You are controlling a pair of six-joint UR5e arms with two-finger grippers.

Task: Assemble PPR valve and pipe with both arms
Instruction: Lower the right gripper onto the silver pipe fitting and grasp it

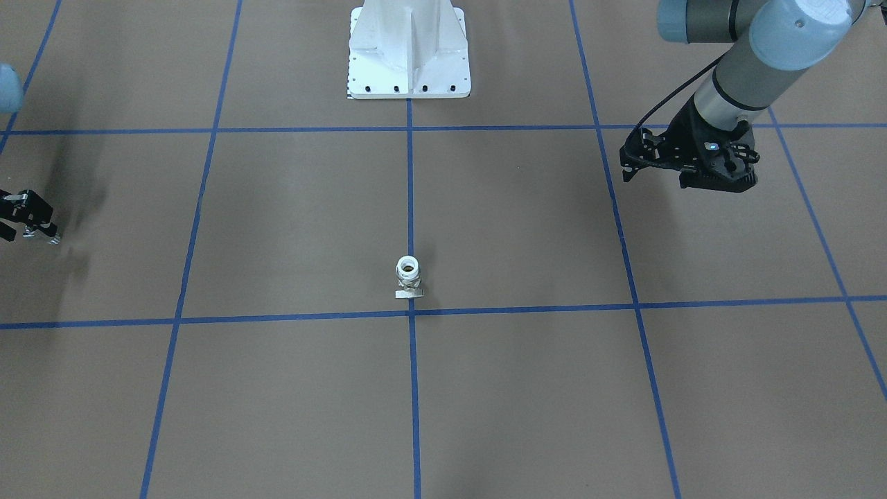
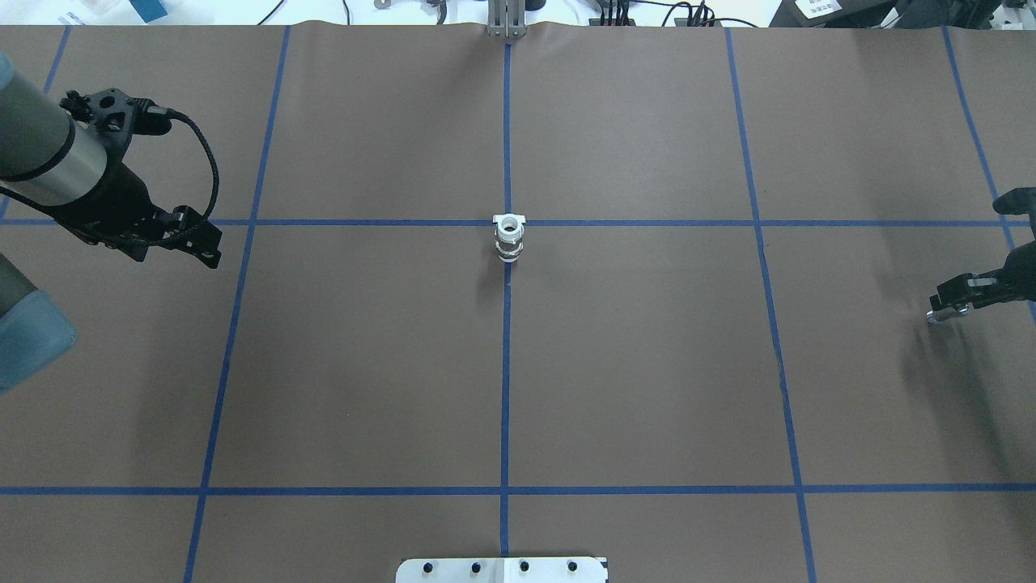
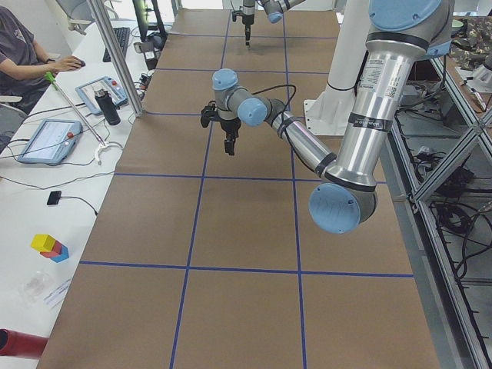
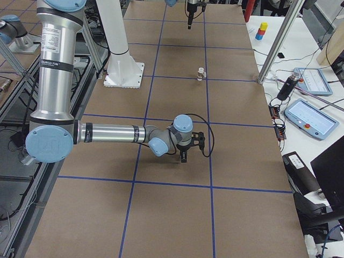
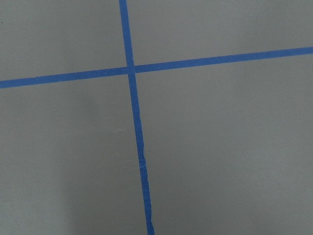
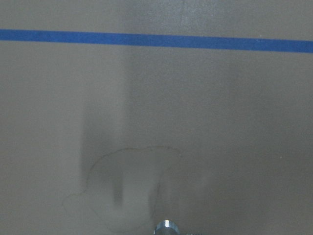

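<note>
The PPR valve stands upright on the brown table at the crossing of two blue tape lines, white open end up and flat handle at its base; it also shows in the overhead view. My right gripper is far out at the table's side, closing on the small chrome pipe, whose shiny tip sticks out below the fingers. My left gripper hovers at the opposite side, about a grid square from the valve, fingers wide open with nothing between them. It also shows in the front view.
The white bolted pedestal stands at the robot's edge of the table, in line with the valve. Blue tape lines divide the brown surface into squares. Operators' desks with tablets and a bottle run along the far side.
</note>
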